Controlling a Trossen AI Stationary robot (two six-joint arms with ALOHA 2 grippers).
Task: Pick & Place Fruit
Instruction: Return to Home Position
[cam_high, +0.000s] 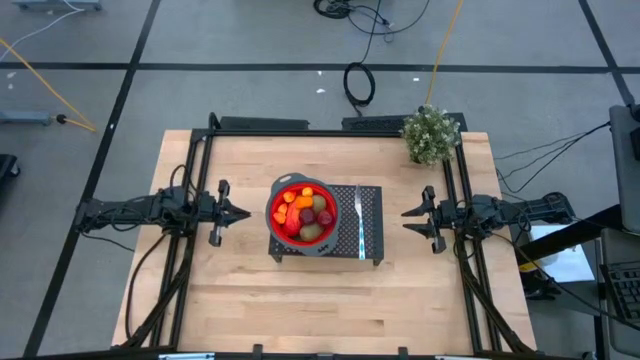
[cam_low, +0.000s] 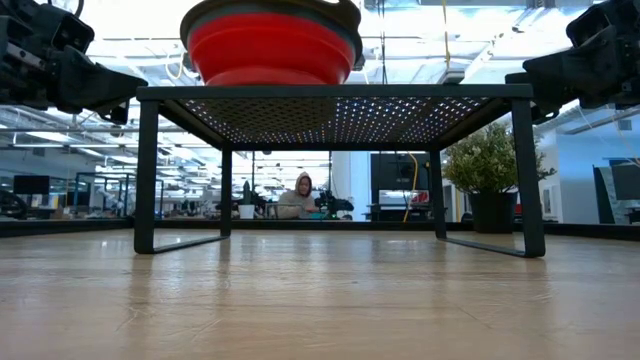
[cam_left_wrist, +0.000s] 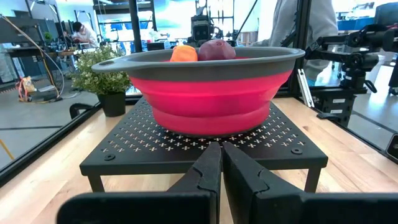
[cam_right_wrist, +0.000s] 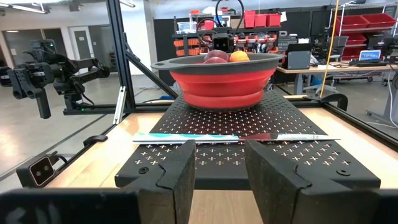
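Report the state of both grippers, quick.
Left gripper: shut, holding nothing.
Right gripper: open, holding nothing.

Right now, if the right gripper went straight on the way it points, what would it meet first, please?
Probably the near edge of the black shelf, ahead of the right gripper, whose jaws stand open. If it rides higher, the knife lying across the shelf comes first; height is hard to judge.

Black perforated shelf bearing red colander.

Table bears a shelf holding a colander and knife.
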